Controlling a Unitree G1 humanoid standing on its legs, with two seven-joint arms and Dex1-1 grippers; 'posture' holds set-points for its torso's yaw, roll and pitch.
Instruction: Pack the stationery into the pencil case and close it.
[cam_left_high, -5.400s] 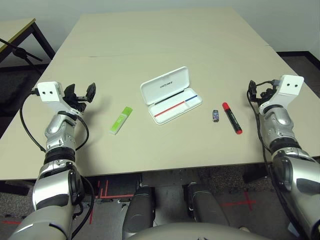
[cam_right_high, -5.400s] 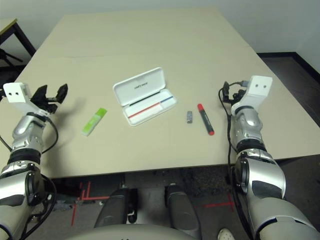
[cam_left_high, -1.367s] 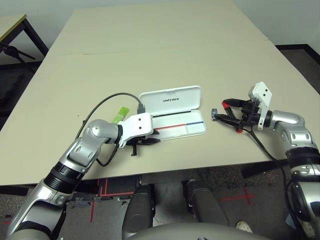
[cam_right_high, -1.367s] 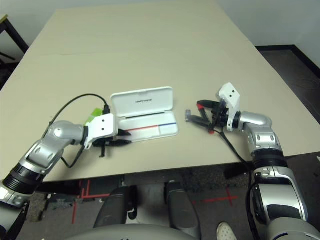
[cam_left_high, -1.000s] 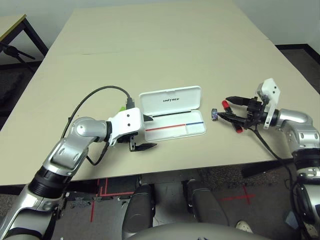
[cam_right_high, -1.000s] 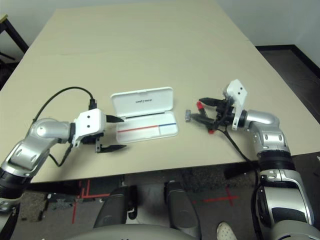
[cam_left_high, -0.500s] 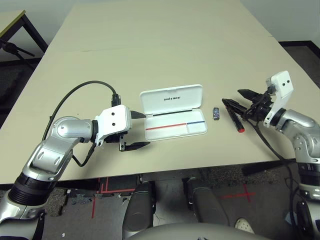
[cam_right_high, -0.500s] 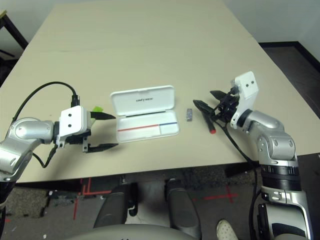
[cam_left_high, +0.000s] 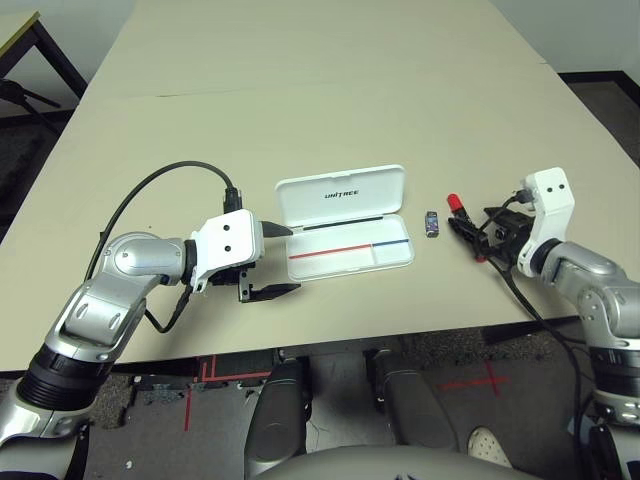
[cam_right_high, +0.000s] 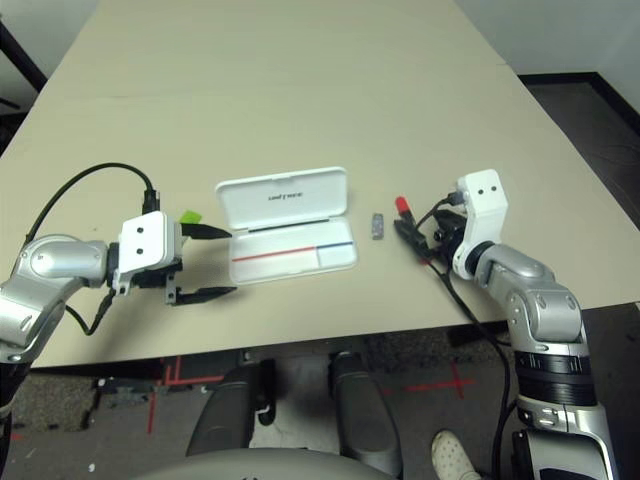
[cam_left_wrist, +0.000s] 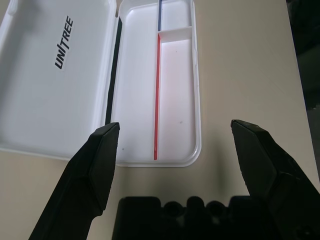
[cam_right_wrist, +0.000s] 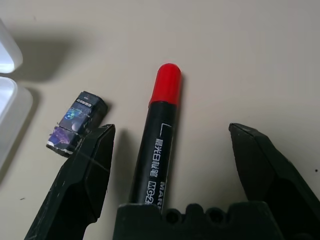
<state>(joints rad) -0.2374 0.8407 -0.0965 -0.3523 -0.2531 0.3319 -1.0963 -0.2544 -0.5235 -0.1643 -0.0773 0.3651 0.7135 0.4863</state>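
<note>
right gripper agape astride red marker, left gripper agape (empty) — facing pencil case

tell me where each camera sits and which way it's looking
Left and right eye views: on the head, looking forward and down at the table; both silver forearms show.
Left wrist view: on the left arm, looking along the open left gripper at the open pencil case.
Right wrist view: on the right arm, looking along the open right gripper at the red marker and small block.
Shared: the eye views also show the case, marker and block.
</note>
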